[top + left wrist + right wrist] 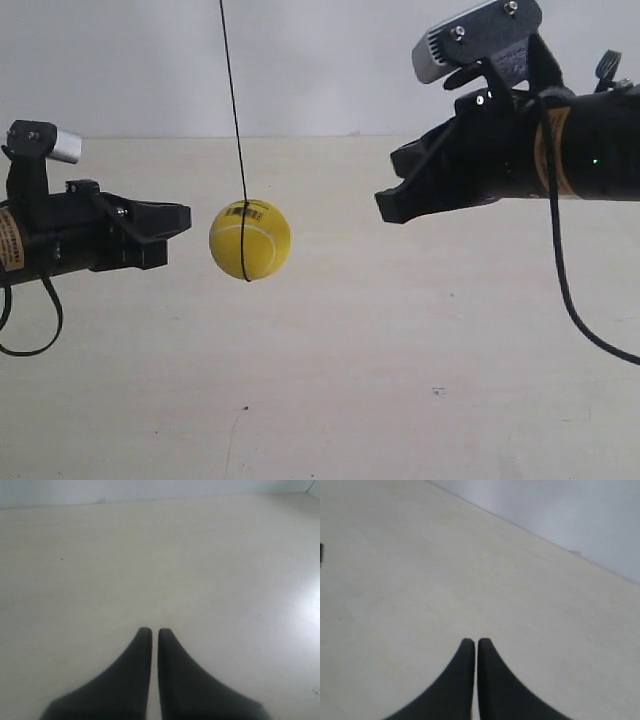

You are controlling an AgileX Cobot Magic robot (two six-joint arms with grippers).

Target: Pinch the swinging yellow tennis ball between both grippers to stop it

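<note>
- The left gripper (pixel 151 630) had its jaws almost together, with a thin slit between them, and held nothing.
- The right gripper (pixel 471 641) was likewise nearly closed and empty.
- The yellow tennis ball (pixel 249 240) hung on a black string (pixel 232 100) between both arms, untouched. It was just beside the arm at the exterior view's left (pixel 90 235), while the arm at the exterior view's right (pixel 520 150) sat higher and farther off.

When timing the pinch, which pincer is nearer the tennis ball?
The pincer at the exterior view's left, close beside the tennis ball; the pincer at its right is farther, higher.
</note>
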